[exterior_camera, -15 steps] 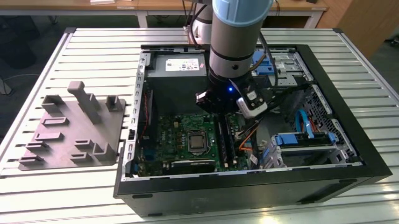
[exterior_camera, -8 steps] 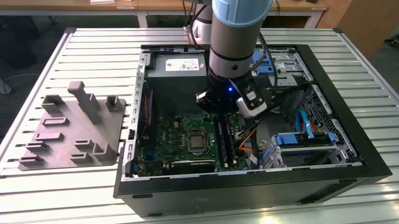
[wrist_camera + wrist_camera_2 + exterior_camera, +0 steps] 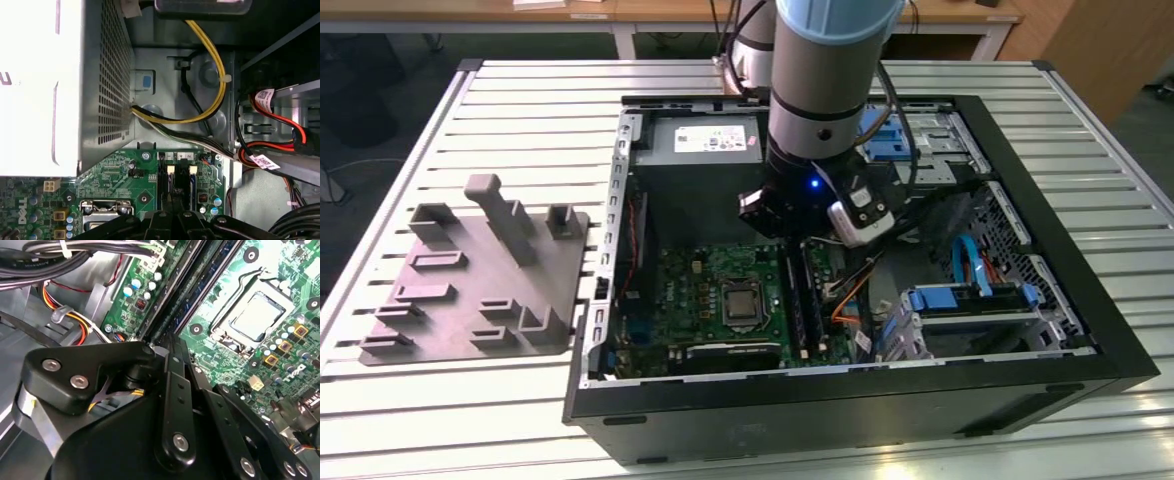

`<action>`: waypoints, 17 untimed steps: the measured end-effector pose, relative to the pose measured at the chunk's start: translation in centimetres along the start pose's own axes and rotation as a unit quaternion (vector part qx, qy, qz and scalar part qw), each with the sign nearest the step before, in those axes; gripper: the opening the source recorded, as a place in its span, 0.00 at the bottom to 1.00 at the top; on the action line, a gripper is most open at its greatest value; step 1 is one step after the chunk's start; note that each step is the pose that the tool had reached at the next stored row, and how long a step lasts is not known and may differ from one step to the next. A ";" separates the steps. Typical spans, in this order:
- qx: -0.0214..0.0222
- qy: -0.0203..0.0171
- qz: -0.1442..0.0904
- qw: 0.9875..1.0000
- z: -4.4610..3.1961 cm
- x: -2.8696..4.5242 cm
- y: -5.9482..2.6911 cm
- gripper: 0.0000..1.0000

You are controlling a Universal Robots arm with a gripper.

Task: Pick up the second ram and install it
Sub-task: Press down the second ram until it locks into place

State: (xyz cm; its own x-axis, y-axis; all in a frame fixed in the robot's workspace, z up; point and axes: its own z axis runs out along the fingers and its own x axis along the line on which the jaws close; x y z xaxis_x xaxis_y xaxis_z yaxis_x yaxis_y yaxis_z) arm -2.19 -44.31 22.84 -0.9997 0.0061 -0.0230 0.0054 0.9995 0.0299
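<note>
While the arm (image 3: 821, 110) reaches down into the open PC case (image 3: 1067, 300) on the slatted counter (image 3: 520, 110), its jaws (image 3: 172, 347) hang just above the RAM slots of the motherboard (image 3: 707, 300). In the second wrist view the black fingers (image 3: 177, 390) stand narrow, drawn close together over a long dark strip set edge-up in the slots; this looks like the ram (image 3: 200, 287), though I cannot tell whether the fingers pinch it or merely press on it. In the exterior view the ram (image 3: 797, 300) runs along the slots just beside the CPU socket (image 3: 742, 303), on the exterior view's right of it. The first wrist view shows the slots (image 3: 175, 182) running up from the fingertips toward the grey power supply (image 3: 107, 75) and its yellow cable (image 3: 212, 70). A grey fixture plate (image 3: 480, 280) lies on the counter at the exterior view's left, apart from the case.
</note>
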 end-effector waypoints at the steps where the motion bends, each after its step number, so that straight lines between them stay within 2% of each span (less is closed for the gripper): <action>1: 0.000 0.000 0.000 1.000 -0.02 0.00 -0.03 0.11; 4: 0.001 0.000 0.000 1.000 -0.02 0.00 -0.37 0.11; 6: 0.001 0.000 0.000 1.000 -0.04 0.00 -0.91 0.11; 17: 0.001 0.000 0.000 1.000 -0.04 -0.03 -5.36 0.11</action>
State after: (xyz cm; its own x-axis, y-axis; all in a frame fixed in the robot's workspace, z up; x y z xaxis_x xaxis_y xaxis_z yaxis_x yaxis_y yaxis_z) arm -2.19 -49.67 22.71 -0.9997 0.0061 -0.0229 0.0055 0.9996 0.0273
